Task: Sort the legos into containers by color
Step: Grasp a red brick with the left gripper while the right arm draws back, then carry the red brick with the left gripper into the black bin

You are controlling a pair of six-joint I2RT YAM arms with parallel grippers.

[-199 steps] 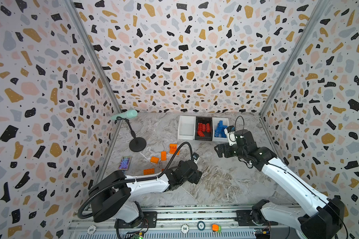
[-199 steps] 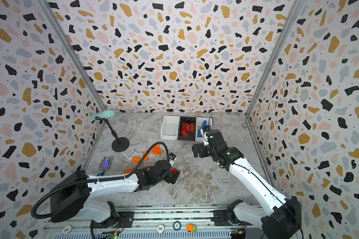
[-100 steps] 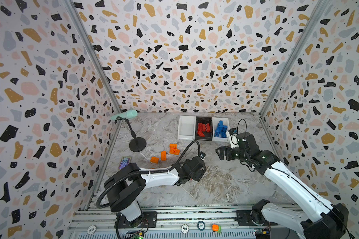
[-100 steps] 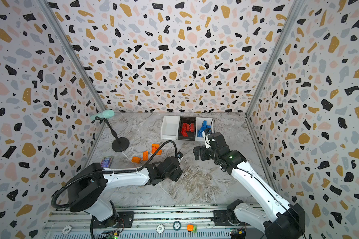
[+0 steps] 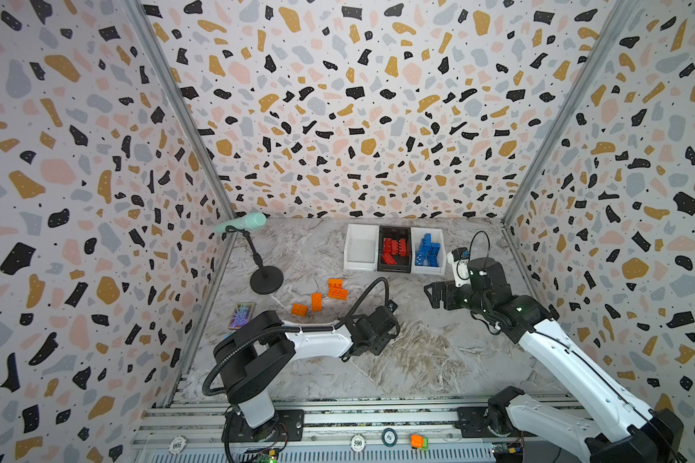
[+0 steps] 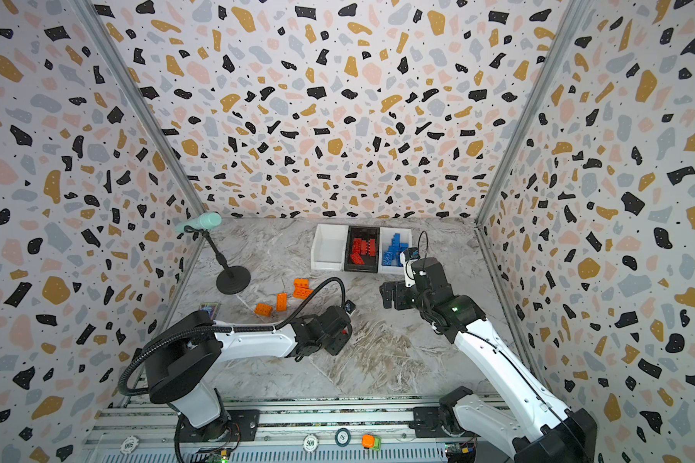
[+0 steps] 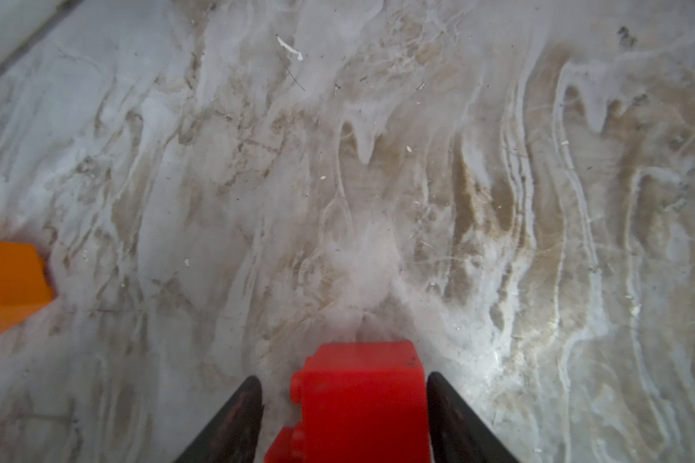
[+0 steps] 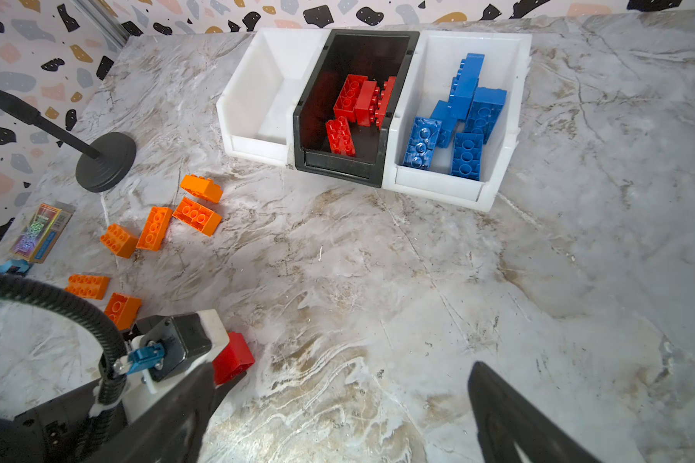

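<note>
room: bare surface (image 5: 438, 360) from centre to right wall; bins (image 5: 360, 266) at far edge.
text: rail chip (image 5: 357, 442) reads "500"; card (image 5: 241, 315) unreadable.
left jaws: part open round red brick (image 7: 362, 401), gap on one side, near centre.
right jaws: wide, holding nothing, just near of bins.
orange bricks (image 5: 318, 298): loose, left of centre.

Bare marble tabletop (image 5: 438, 360) lies open from the left gripper (image 7: 344, 379) to the fronts of the three bins (image 5: 394, 267), a clear lane through the middle. Left of that lane orange bricks (image 8: 196, 215) lie scattered, with the microphone stand (image 5: 266, 279) and a shiny card (image 5: 241, 316) beyond them by the left wall. The right gripper (image 5: 432, 294) hangs, jaws wide, near the front of the blue-filled white bin (image 5: 428, 270), crowding that approach. The left arm's black cable (image 8: 13, 285) arches above the lane's near end. The red brick (image 7: 362, 401) sits between the left gripper's jaws, a sliver of floor showing on its studded side
</note>
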